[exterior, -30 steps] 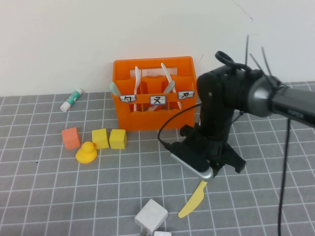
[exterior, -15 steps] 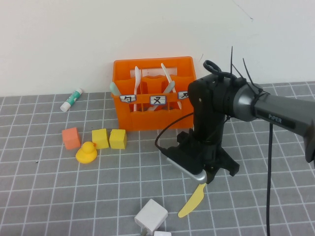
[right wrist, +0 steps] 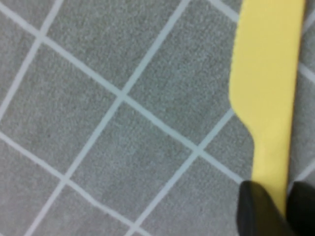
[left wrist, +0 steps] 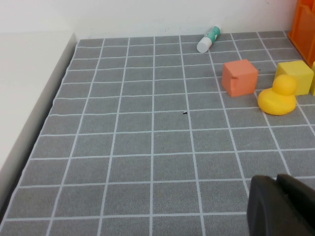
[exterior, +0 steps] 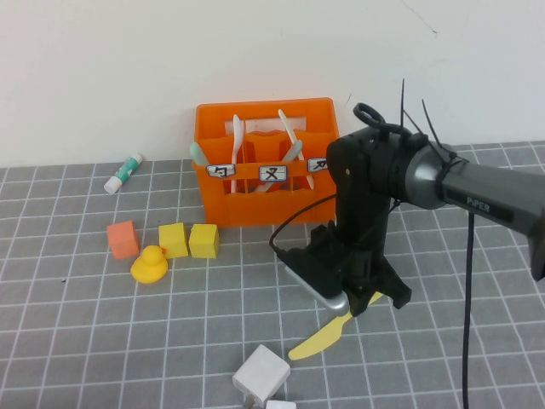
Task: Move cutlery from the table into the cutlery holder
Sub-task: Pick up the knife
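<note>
A flat grey table [exterior: 102,324] ruled with thin white lines runs back to a plain white wall. Against that wall stands the orange cutlery holder [exterior: 266,162], with pale cutlery handles already upright in its compartments. In front of it, the right gripper [exterior: 356,305] is low over the table, its dark fingers [right wrist: 256,206] closing on the handle of the yellow knife [exterior: 322,336], whose blade slants down toward a white block [exterior: 261,373]. The left gripper [left wrist: 281,206] sits at the table's left side; only a dark corner of it shows, and its fingers are shut on nothing.
</note>
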You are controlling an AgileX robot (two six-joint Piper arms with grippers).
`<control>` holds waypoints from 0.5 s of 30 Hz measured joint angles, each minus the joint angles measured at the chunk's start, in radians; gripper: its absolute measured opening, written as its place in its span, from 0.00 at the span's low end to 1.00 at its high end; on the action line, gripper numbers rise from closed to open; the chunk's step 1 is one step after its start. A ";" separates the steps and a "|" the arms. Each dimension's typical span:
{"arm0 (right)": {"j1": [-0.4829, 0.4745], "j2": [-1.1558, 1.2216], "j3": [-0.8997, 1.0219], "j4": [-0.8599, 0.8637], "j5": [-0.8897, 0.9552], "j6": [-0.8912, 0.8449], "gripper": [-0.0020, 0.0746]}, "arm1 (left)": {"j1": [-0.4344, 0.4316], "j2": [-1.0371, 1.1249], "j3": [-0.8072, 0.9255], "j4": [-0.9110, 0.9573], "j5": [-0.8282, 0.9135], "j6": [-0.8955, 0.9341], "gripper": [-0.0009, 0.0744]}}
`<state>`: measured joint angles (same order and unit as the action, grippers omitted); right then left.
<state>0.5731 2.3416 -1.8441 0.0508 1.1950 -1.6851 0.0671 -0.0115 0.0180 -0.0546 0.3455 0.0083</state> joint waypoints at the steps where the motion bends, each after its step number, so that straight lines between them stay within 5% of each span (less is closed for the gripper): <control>1: 0.000 -0.008 0.000 0.000 0.002 0.009 0.16 | 0.000 0.000 0.000 0.000 0.000 0.000 0.01; 6: 0.000 -0.070 0.048 0.002 -0.027 0.047 0.04 | 0.000 0.000 0.000 0.000 0.000 0.000 0.01; 15: 0.000 -0.170 0.264 0.068 -0.189 0.083 0.02 | 0.000 0.000 0.000 0.000 0.000 0.002 0.01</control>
<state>0.5731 2.1719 -1.5805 0.1192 1.0061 -1.6025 0.0671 -0.0115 0.0180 -0.0546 0.3455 0.0102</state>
